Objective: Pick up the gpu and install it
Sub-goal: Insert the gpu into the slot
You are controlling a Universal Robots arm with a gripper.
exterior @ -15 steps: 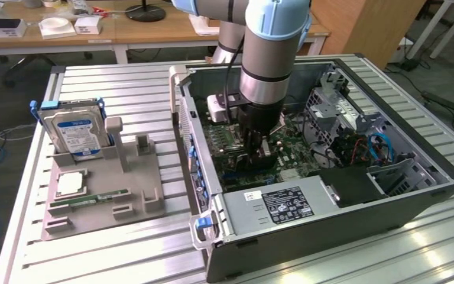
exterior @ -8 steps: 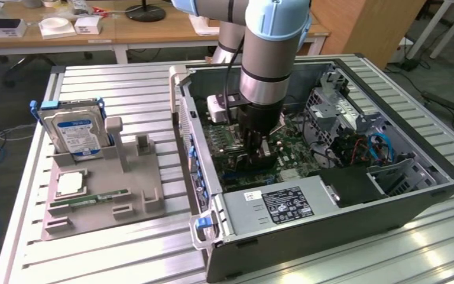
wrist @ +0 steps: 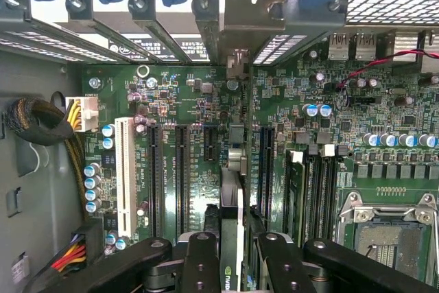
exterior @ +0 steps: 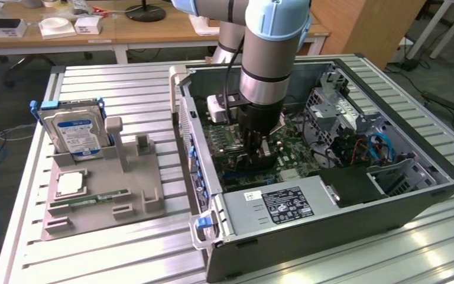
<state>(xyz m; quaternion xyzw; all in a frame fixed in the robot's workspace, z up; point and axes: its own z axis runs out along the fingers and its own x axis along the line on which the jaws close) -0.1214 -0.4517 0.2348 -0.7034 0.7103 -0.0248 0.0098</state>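
Note:
My gripper (exterior: 259, 152) reaches down into the open computer case (exterior: 330, 225), just above the green motherboard (exterior: 294, 148). It is shut on the gpu (wrist: 233, 231), which I see edge-on in the wrist view as a thin card between the two black fingers (wrist: 202, 262). The card stands upright over the row of expansion slots, between a short black slot (wrist: 210, 145) and a long black slot (wrist: 266, 169). Its silvery bracket (wrist: 238, 32) lies against the case's rear slot openings. I cannot tell whether the card's edge is seated in a slot.
A white slot (wrist: 124, 176), memory slots (wrist: 315, 190) and the processor socket (wrist: 394, 231) flank the card. Outside the case, a grey holder (exterior: 136, 189) carries a blue-labelled hard drive (exterior: 73, 130), a memory stick (exterior: 89, 199) and a chip (exterior: 69, 184). Drive cages and cables (exterior: 369, 148) crowd the case's far side.

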